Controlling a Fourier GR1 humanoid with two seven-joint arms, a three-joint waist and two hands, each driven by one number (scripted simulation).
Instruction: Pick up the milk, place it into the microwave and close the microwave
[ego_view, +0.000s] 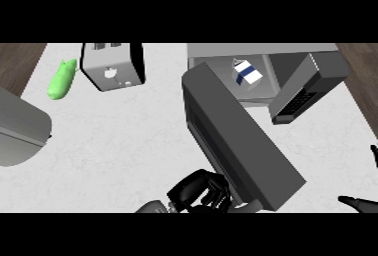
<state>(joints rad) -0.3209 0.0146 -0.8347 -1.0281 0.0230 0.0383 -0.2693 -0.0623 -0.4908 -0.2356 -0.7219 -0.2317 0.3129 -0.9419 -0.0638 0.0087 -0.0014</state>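
Observation:
The milk (247, 73), a white carton with a blue band, stands inside the open microwave (310, 80) at the back right of the counter. The microwave's dark door (236, 135) swings out far toward me, reaching down to the view's lower edge. My left hand (194, 191) is at the bottom centre, against the door's outer left face near its free end, with relaxed fingers (215, 189) touching it and holding nothing. Of my right hand (359, 202), only spread fingertips show at the right edge, away from the door and the milk.
A metal toaster (111, 66) stands at the back left with a green vegetable (62, 79) lying to its left. A large grey rounded vessel (18, 131) fills the left edge. Wooden floor shows past the counter (125, 145) at both top corners.

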